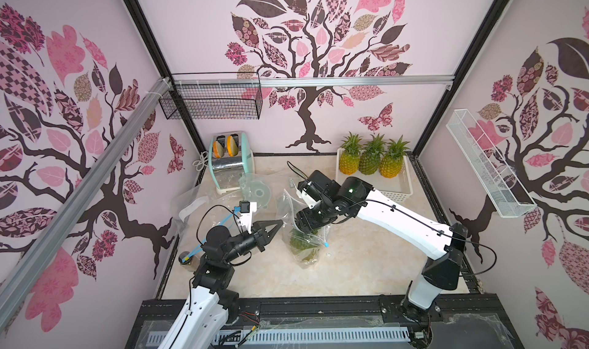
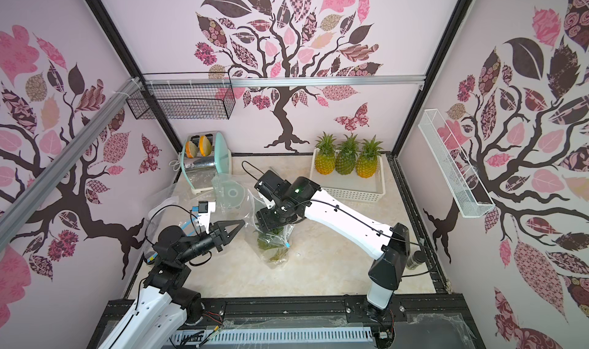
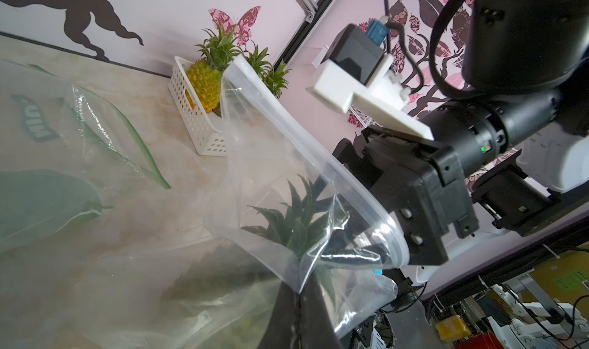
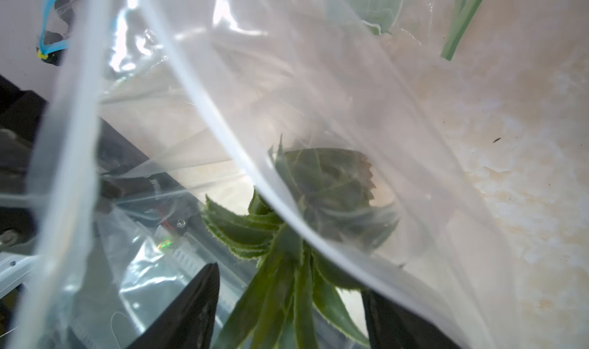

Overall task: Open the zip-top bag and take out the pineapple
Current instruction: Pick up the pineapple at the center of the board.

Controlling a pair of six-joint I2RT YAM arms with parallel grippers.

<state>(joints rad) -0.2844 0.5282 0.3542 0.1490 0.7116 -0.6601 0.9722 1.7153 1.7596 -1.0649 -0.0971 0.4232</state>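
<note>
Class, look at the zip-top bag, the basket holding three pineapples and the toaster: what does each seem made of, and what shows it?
The zip-top bag: thin clear glossy plastic film; it crumples and the pineapple shows through. The basket: probably rigid white plastic, matte; moulded holes in its walls. The toaster: mirror-like side suggests polished metal; mint casing looks plastic.

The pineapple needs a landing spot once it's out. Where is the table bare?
Bare marble tabletop lies between the clear zip-top bag and the front edge, and to its right, before the white perforated basket, partly beneath the white right arm. Crowded: back left, around the mint toaster and loose clear bags.
</note>
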